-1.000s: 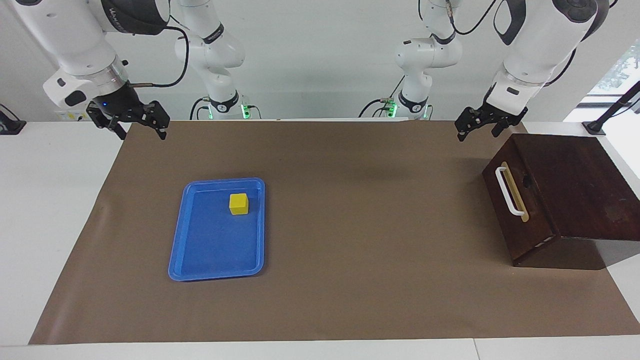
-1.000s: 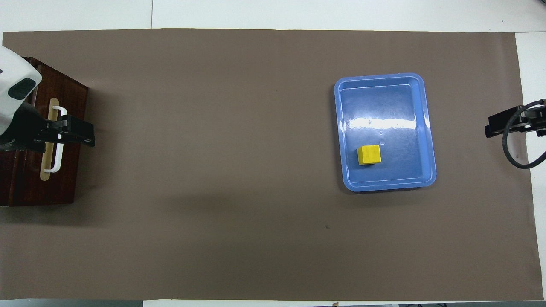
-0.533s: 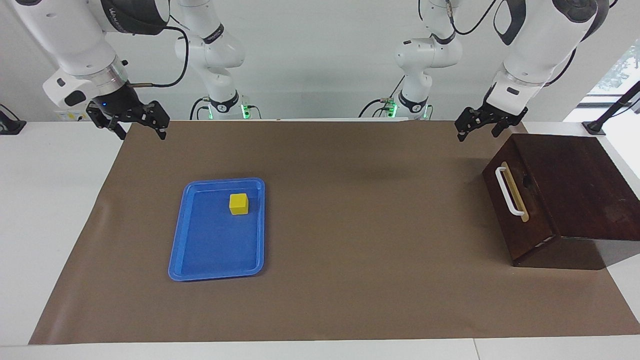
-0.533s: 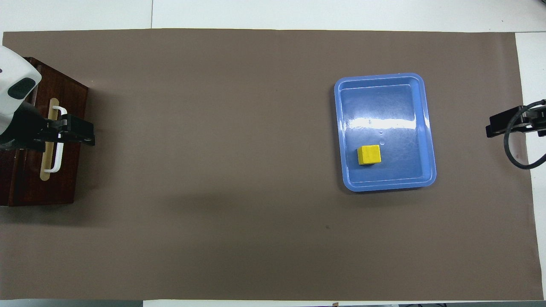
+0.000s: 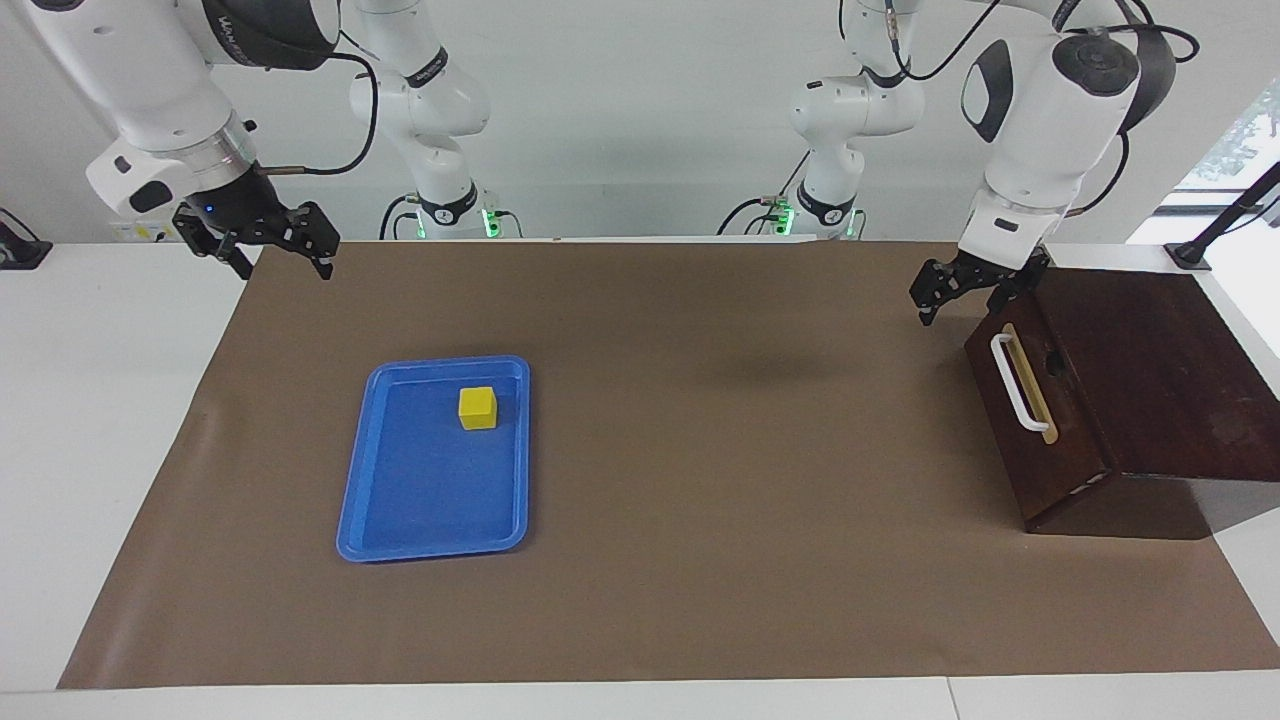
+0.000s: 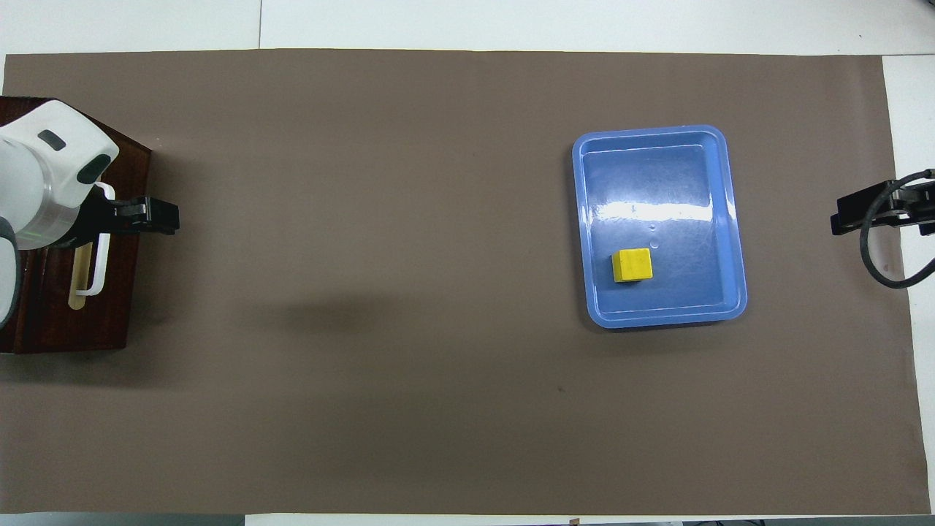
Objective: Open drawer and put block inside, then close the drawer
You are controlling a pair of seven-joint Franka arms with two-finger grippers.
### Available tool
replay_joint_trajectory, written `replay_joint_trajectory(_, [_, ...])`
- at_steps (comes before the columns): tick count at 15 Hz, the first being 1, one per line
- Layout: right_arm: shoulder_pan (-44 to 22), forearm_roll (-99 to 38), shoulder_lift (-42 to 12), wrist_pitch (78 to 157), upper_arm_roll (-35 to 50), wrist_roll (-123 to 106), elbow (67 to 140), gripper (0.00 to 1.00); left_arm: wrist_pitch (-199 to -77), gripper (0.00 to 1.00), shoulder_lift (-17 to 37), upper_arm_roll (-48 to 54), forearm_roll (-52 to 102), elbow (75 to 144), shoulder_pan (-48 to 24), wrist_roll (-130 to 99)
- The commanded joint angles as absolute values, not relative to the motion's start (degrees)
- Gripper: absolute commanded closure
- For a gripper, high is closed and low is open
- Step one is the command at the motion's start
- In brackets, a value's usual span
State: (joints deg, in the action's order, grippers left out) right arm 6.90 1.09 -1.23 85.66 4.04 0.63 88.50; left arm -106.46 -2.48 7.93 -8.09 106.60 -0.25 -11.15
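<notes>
The drawer (image 5: 1040, 430) is shut in its dark wooden box at the left arm's end of the table. Its white bar handle (image 5: 1015, 385) faces the middle of the table. It also shows in the overhead view (image 6: 109, 307). My left gripper (image 5: 960, 298) is open and empty. It hangs just above the drawer front's top edge and does not touch the handle. The yellow block (image 5: 478, 408) lies in a blue tray (image 5: 350, 520). My right gripper (image 5: 265, 250) is open and empty, and waits raised over the mat's edge at the right arm's end.
A brown mat (image 5: 700, 450) covers the table. The blue tray (image 6: 734, 219) holds only the block (image 6: 632, 264). The left gripper (image 6: 153, 217) covers part of the handle (image 6: 98, 270) from above. The right gripper (image 6: 847, 213) shows at the frame's edge.
My left gripper has come down and moved a little toward the drawer front, with its wrist tilted over the box. The right arm, block and drawer have not moved.
</notes>
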Motion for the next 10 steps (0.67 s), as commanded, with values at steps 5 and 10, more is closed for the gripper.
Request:
replay_joint_trajectory(5, [7.64,-8.67,3.52,94.83,5.1,27.37,104.67,0.0,-117.93,0.0,2.9,8.0,-18.54,111.96,2.98,-4.58])
replay_joint_trajectory(10, [7.3,-21.16,-1.58,106.75,5.1,50.67,112.04,0.0,-128.4,0.0,5.27,8.0,-23.2,116.71,8.61,-0.09])
